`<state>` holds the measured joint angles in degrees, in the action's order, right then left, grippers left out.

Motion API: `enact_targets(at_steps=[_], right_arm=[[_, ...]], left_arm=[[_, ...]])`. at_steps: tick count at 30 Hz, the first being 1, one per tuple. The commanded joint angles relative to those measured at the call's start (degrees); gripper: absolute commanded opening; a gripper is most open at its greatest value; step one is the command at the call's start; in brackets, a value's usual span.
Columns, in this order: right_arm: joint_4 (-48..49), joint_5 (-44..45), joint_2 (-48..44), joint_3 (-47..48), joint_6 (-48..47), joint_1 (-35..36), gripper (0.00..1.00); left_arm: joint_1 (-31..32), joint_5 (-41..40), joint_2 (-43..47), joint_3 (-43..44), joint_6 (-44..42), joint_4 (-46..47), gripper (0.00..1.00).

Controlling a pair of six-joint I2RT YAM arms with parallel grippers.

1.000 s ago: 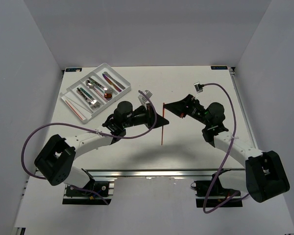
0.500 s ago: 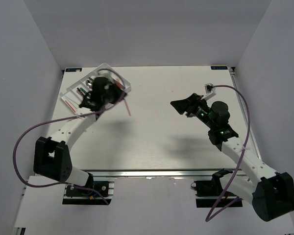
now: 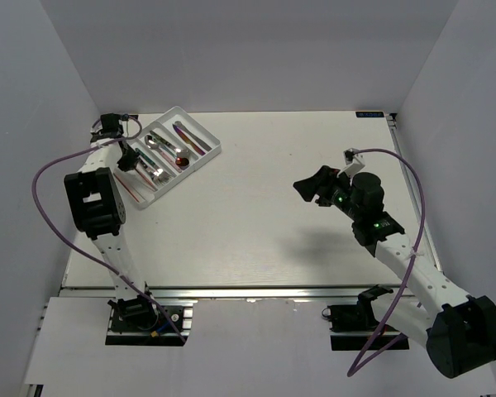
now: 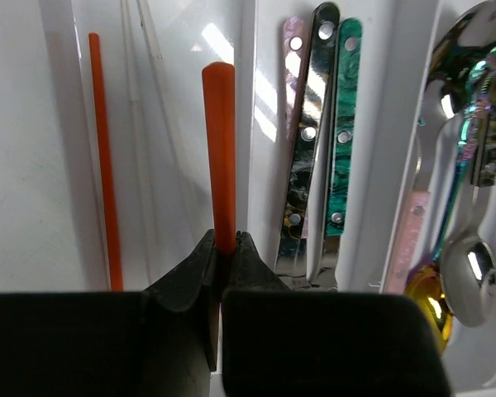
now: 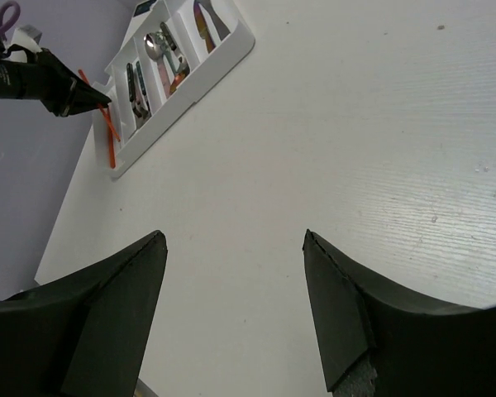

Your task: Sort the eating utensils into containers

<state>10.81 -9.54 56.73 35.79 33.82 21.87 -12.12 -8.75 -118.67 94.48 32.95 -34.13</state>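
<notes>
The white tray with its long compartments lies at the table's far left. It holds silver and iridescent spoons, patterned-handled forks and a thin red stick in the outermost compartment. My left gripper hangs over that end of the tray, shut on another red stick, which points along the divider. In the wrist view the left gripper pinches the stick near its middle. My right gripper stands open over bare table at the right, nothing between its fingers.
The grey left wall runs close beside the tray and the left gripper. The right gripper looks across bare white tabletop toward the tray. The purple cable loops off the left arm.
The left arm has swung from the table's middle to the tray's far-left end, carrying the red stick. The right gripper has opened, let go of the stick and drawn back to the right.
</notes>
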Motion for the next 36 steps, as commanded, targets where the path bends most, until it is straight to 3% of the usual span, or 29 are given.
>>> enact_targets(at_steps=[1,4,8,11,12,15,16,18,21,23,26,29,32,36], right_arm=[[0.44,-0.21,0.40,1.30,-1.66,-0.07,0.72],[0.53,-0.92,1.10,1.56,-1.48,-0.07,0.72],[0.53,-1.09,1.37,1.74,-1.74,-0.07,0.72],[0.71,-0.83,1.45,1.83,-1.74,-0.16,0.72],[0.53,-0.83,1.54,2.09,-1.83,-0.07,0.72],[-0.26,-0.83,1.81,2.97,-2.44,-0.16,0.72],[-0.87,-0.74,1.63,3.14,-2.88,-0.07,0.72],[-1.58,-0.31,1.37,4.11,-4.19,-0.07,0.72],[-4.56,1.44,-0.82,5.68,-5.69,-0.16,0.72],[-7.88,4.51,-2.23,6.39,-7.45,-0.16,0.73],[-14.90,12.57,-5.66,8.06,-9.12,-0.07,0.76],[-20.28,19.79,-8.65,9.91,-10.62,-0.07,0.87],[-27.66,23.77,-11.19,12.28,-11.76,-0.16,0.89],[-35.32,24.31,-13.39,14.57,-13.61,-0.07,0.89]], left_arm=[[0.78,-3.19,1.17,4.84,-0.78,-5.25,0.01],[0.17,-3.55,0.99,3.70,-0.52,-4.55,0.03],[-0.45,-3.73,0.99,0.54,-0.34,-3.14,0.17],[-0.62,-3.55,2.04,-0.69,0.54,-1.83,0.32],[-0.71,-3.55,2.48,-1.31,0.80,-1.47,0.46],[-0.71,-3.99,4.67,-1.84,0.98,-1.03,0.61],[-0.71,-3.99,5.72,-1.75,0.72,-1.37,0.74],[-0.71,-4.25,7.22,-1.32,0.36,-2.08,0.87],[-0.62,-0.68,12.66,-2.01,-1.83,-1.91,0.98],[-0.01,2.50,19.31,-5.87,-4.82,-0.24,0.98],[3.32,0.24,30.28,-13.42,-8.68,0.90,0.98],[6.58,-3.37,39.45,-23.43,-11.41,3.35,0.98],[9.30,-5.13,53.07,-35.53,-13.96,8.28,0.98],[11.33,-9.08,71.68,-44.54,-15.20,9.88,0.98]])
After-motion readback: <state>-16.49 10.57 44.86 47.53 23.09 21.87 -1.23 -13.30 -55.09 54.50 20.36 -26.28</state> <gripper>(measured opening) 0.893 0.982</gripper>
